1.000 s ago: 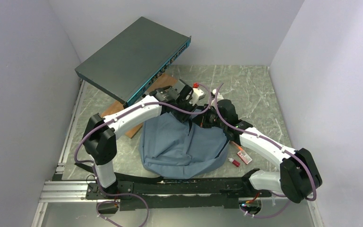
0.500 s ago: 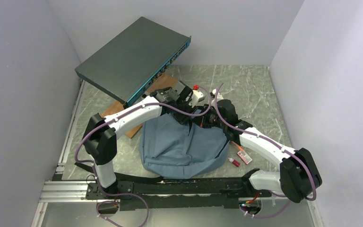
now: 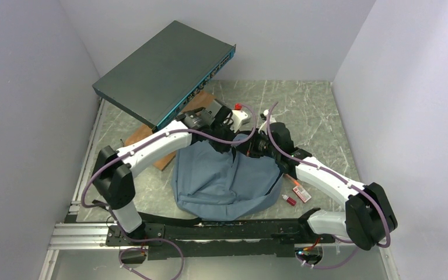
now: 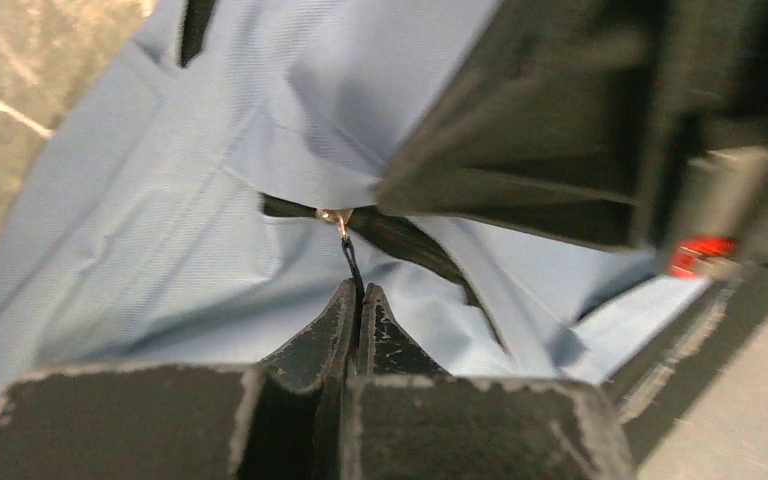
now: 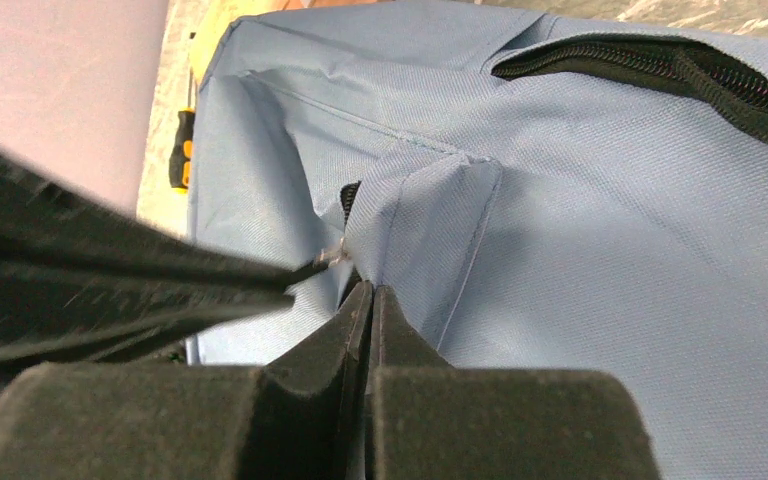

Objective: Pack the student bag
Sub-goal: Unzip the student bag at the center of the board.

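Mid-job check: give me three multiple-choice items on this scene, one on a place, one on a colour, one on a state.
1. Where is the dark grey box?
A) far left, behind the student bag
B) on top of the bag
C) beside the right arm's base
2. The bag's zipper is:
A) red
B) black
C) white
3. The left gripper is:
A) open
B) shut on a bottle
C) shut on the zipper pull
Answers: 1A, it sits at the far left of the top view; 2B, black teeth show in the right wrist view; 3C, the pull runs into its closed jaws.
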{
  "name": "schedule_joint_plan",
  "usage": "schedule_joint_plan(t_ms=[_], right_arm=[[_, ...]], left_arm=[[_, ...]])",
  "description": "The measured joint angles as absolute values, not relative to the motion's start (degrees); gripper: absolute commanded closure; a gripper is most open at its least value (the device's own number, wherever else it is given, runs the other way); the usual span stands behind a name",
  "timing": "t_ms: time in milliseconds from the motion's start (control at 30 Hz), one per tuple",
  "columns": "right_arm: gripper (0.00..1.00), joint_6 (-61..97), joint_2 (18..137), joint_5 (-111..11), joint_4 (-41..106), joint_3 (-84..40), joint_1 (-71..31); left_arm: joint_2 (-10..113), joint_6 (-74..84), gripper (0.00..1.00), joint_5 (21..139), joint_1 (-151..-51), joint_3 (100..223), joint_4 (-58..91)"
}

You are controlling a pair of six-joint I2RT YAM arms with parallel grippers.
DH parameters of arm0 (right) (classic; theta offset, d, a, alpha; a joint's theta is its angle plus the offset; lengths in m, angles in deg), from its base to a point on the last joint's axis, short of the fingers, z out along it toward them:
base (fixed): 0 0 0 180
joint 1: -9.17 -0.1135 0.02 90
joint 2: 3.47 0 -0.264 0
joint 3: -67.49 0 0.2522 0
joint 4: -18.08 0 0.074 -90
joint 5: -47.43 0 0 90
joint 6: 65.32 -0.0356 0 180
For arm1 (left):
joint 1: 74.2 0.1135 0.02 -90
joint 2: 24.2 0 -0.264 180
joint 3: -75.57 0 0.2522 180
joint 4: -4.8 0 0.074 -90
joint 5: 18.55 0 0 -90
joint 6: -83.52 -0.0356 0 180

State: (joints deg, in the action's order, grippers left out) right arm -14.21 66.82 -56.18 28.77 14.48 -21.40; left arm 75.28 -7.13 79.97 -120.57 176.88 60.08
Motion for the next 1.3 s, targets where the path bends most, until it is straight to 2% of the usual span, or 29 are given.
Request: schedule_joint_plan(t_ms=[333,700,1033,1300], right_arm=[[1.0,-19.61,66.12,-57.58,28.2,14.15,-21.75],[1.0,-24.35,65.42,-56.14,29.03,14.13,-21.68],[1.0,-24.38,65.9,-55.61,32.12,12.12,-21.75],[1.0,-22.78,66.64,-55.57,35.2,10.66,-22.01]], left_arm=[[65.32,1.16,1.0,87.75,-121.88,166.0,53.89],[60.03,8.0,1.0,88.71,-126.51,156.6,50.09],[49.52,14.82,1.0,87.9,-131.97,143.48,45.39],[46.74,19.32,1.0,85.96,-134.2,136.64,38.61]])
